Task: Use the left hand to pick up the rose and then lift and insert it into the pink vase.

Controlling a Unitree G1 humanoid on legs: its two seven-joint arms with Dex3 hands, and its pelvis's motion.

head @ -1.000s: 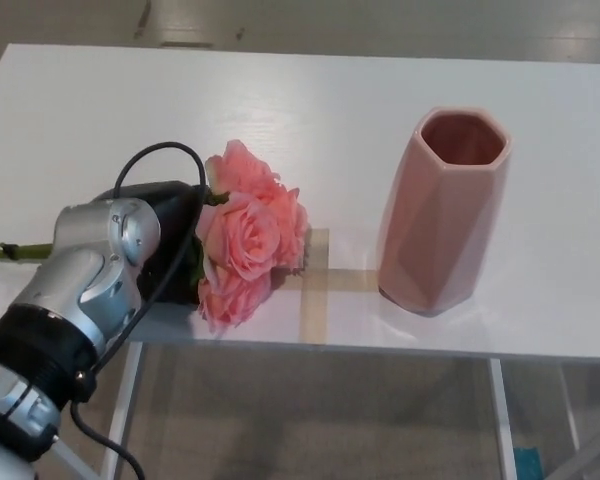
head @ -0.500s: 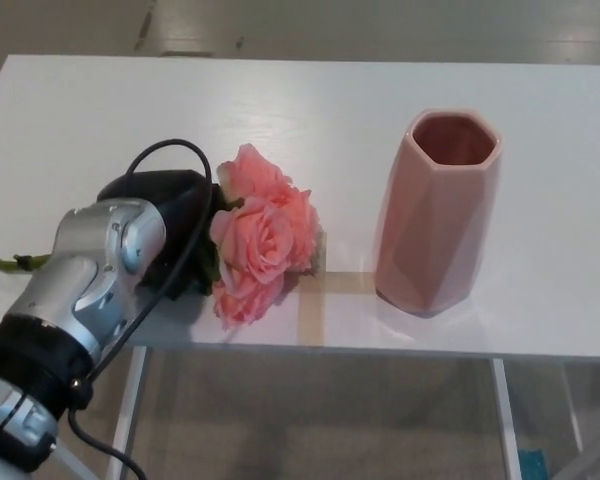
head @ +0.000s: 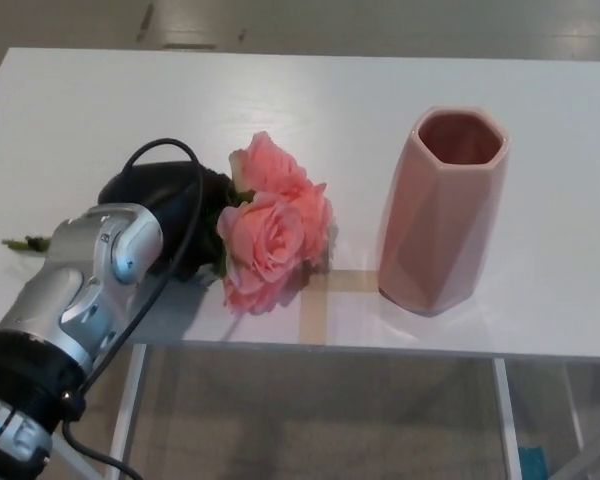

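A bunch of pink roses (head: 272,220) sits just above the white table (head: 380,100), blooms pointing right. My left hand (head: 175,215), black, is shut on the rose stem just left of the blooms. The green stem end (head: 25,243) sticks out to the left behind my silver forearm (head: 85,290). The pink faceted vase (head: 440,205) stands upright on the table, to the right of the blooms, its mouth open and empty. A small gap separates the blooms from the vase. My right hand does not show.
Tan tape strips (head: 320,290) form a cross on the table between the roses and the vase. The table's front edge (head: 380,350) runs close below the vase. A black cable (head: 165,160) loops over my wrist.
My left hand has carried the roses to the right and slightly up, toward the vase. The stem end has slid rightward with them. The vase has not moved.
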